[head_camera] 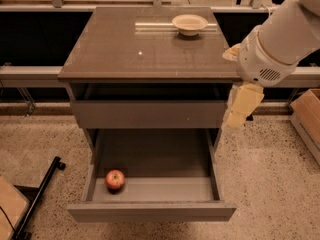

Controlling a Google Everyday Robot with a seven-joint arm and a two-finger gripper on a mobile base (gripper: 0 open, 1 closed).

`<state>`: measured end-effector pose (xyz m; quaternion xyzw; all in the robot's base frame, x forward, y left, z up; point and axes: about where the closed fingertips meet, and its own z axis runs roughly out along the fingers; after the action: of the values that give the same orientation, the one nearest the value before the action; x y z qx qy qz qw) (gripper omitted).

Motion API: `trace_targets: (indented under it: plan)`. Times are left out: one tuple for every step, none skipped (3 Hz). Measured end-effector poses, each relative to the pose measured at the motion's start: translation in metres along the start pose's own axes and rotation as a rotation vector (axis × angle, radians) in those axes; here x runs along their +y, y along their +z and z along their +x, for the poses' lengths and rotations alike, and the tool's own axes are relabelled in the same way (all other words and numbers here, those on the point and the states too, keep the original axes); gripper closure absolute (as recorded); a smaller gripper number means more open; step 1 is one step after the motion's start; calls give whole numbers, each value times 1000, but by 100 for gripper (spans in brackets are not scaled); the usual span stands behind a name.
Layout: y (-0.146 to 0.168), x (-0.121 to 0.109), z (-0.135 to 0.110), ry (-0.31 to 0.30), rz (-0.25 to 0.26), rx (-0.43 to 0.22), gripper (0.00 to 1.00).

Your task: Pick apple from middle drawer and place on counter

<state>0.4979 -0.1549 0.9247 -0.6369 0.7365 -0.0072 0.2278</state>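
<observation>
The apple [115, 179], small and red, lies in the front left corner of the middle drawer [150, 212], which is pulled fully open below the cabinet's upper front. The counter [125, 54] is the glossy grey-brown top above. My gripper [239, 109] hangs cream-coloured from the white arm at the cabinet's right side. It is level with the upper front, above the drawer's right wall, and far to the right of and above the apple. It holds nothing that I can see.
A cream bowl [189, 23] stands at the back of the counter. The plain upper front [150, 114] is shut. A cardboard box [306, 120] sits on the floor at right. A black stand leg [41, 194] lies on the floor at left.
</observation>
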Motion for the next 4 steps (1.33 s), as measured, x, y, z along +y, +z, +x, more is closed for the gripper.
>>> trace_targets:
  plan:
    - [32,18,3,46,-30,-16,0]
    - [108,53,2,125,-113,-99,0]
    - [184,60,-17,178,-155,-249,0]
    - [249,40,-54,211,-209,-411,0]
